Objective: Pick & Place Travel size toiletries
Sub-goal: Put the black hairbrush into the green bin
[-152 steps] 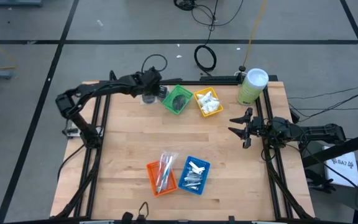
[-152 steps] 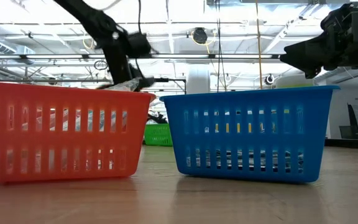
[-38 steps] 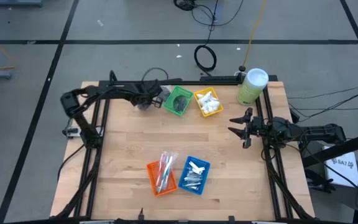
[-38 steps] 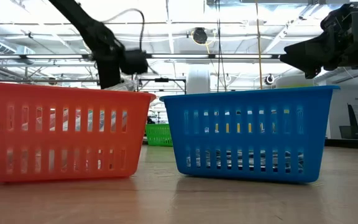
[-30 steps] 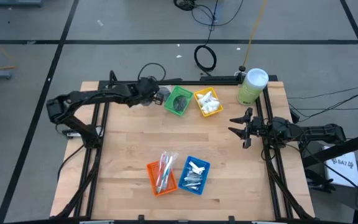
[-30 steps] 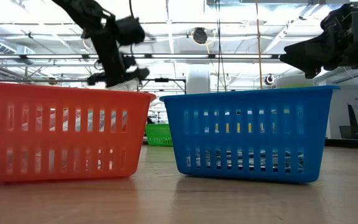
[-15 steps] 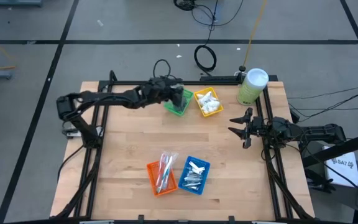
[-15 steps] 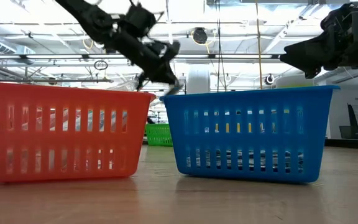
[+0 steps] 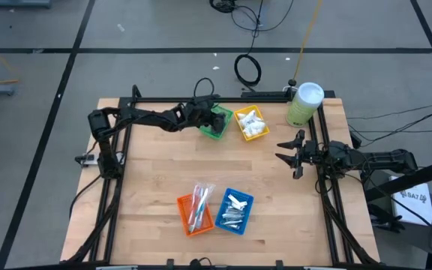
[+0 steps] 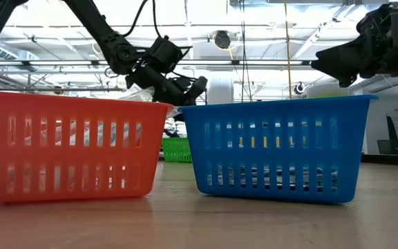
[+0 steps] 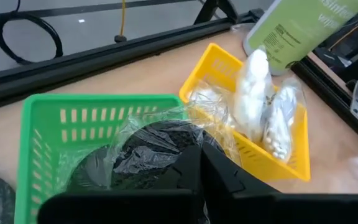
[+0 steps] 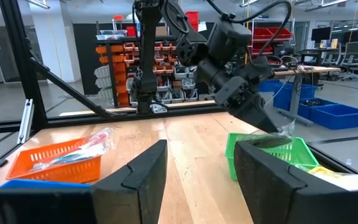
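From above: my left gripper (image 9: 205, 115) reaches across the far edge of the wooden worktop (image 9: 156, 180) and sits over the green tray (image 9: 217, 122), fingers pinched together on a plastic-wrapped dark disc (image 9: 210, 118). The yellow tray (image 9: 251, 124) of white packets stands just beside it, with the pale green canister (image 9: 304, 104) near the far right corner. My right gripper (image 9: 289, 154) waits at the worktop's right edge, fingers spread apart and holding nothing. Near the front edge, the orange tray (image 9: 195, 209) holds slim sticks lying with their long axes running front to back, and the blue tray (image 9: 235, 209) holds silver tubes.

At worktop height: the orange tray and blue tray fill the foreground; my left gripper (image 10: 185, 88) slants down behind them toward the green tray (image 10: 176, 149) far back.

Left wrist view: the disc (image 11: 151, 146) lies in crinkled clear wrap just ahead of my closed fingers, over the green tray's (image 11: 36, 134) interior; being round, it points no particular way. White packets (image 11: 253, 93) stand on end in the yellow tray (image 11: 241, 152).

Right wrist view: my own fingers (image 12: 143, 177) stand wide apart; across the worktop, the left gripper (image 12: 257, 112) tilts down at the green tray's (image 12: 272, 152) rim.
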